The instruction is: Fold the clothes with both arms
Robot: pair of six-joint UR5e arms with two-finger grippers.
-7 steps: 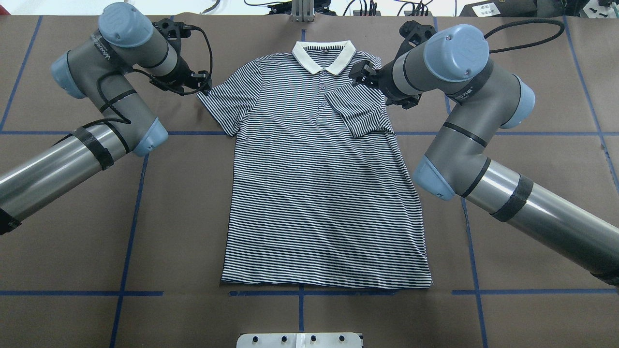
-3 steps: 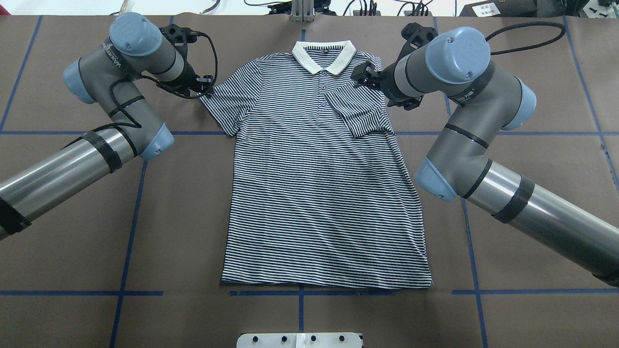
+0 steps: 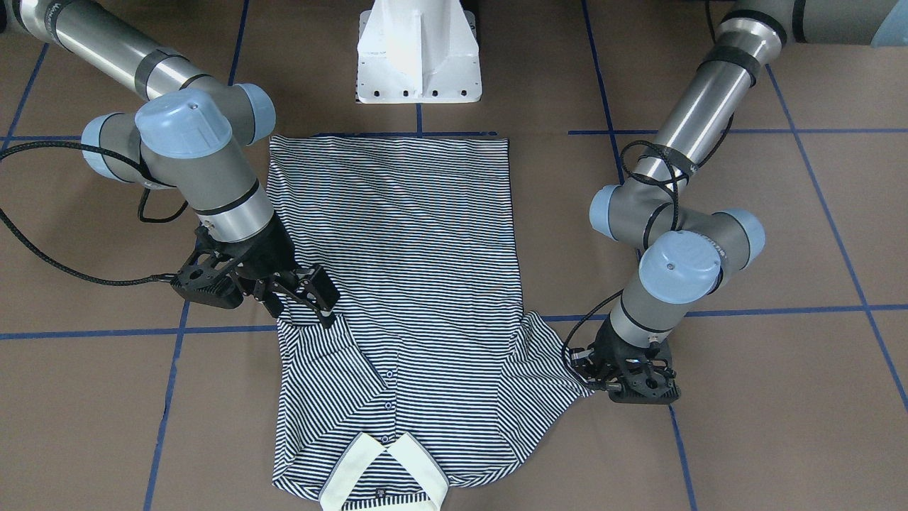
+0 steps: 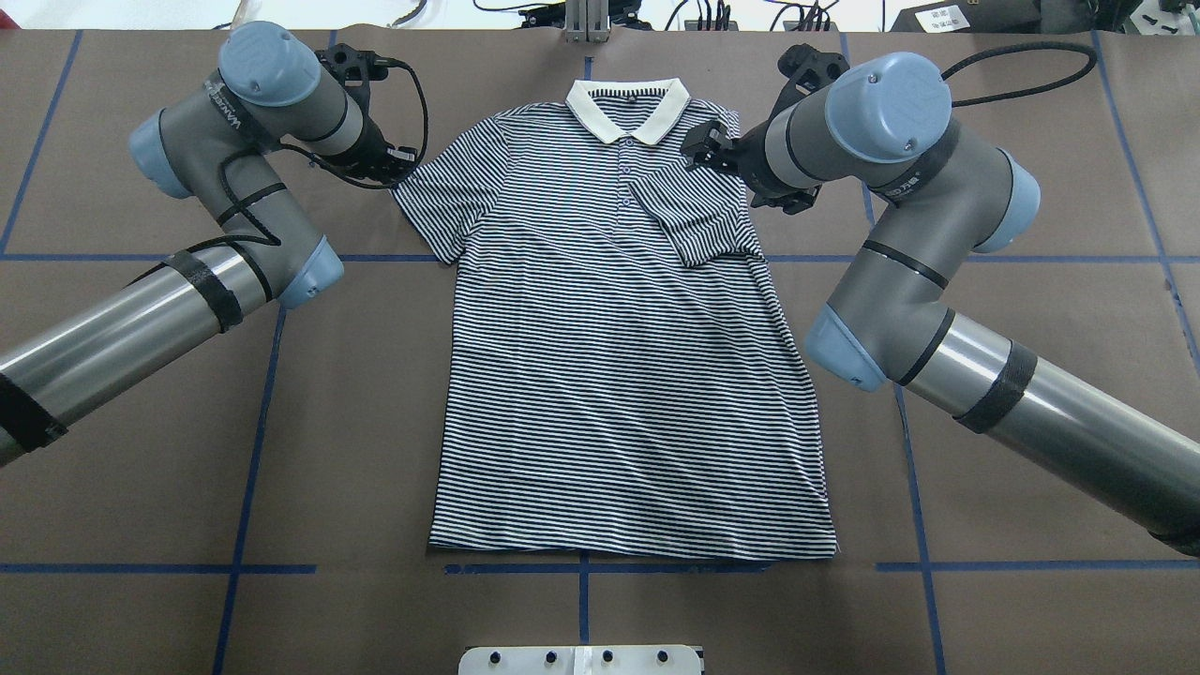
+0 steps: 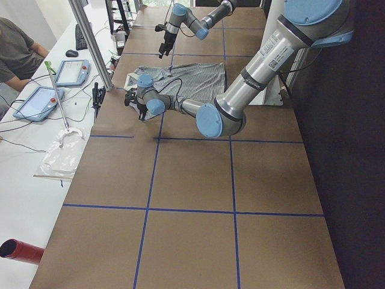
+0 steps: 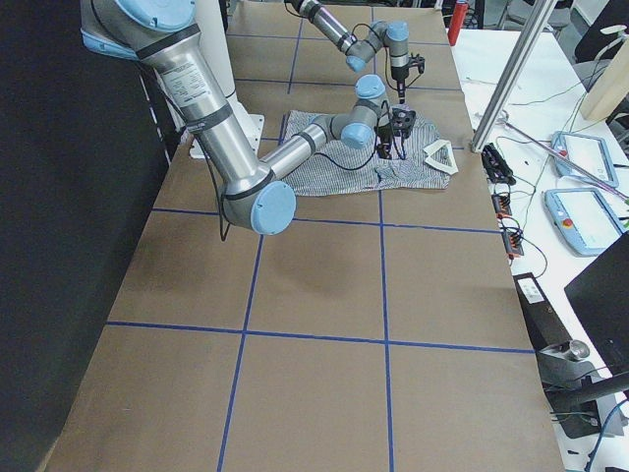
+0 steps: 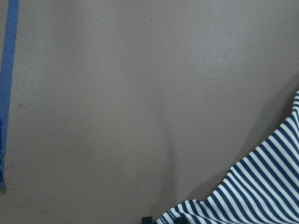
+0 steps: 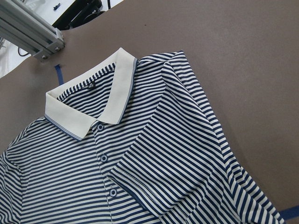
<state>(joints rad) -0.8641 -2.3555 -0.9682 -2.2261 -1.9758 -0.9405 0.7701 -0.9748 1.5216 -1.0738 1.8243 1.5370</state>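
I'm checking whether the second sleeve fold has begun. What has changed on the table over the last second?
The left arm swung in toward the shirt. The left gripper, at the tip of the unfolded sleeve, nudged that tip slightly inward; I cannot tell whether it has gripped the cloth. The right gripper, the folded sleeve on the chest, the collar and the shirt's body stayed put.

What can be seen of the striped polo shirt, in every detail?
The polo shirt looks like a soft knit with thin navy-and-white stripes, a navy-edged cream collar and a small buttoned placket. It lies flat, front up, on the brown table cover, collar away from the robot. The sleeve on the robot's right is folded inward over the chest; the other lies spread, with the left gripper at its tip. The right gripper is open by the shoulder.
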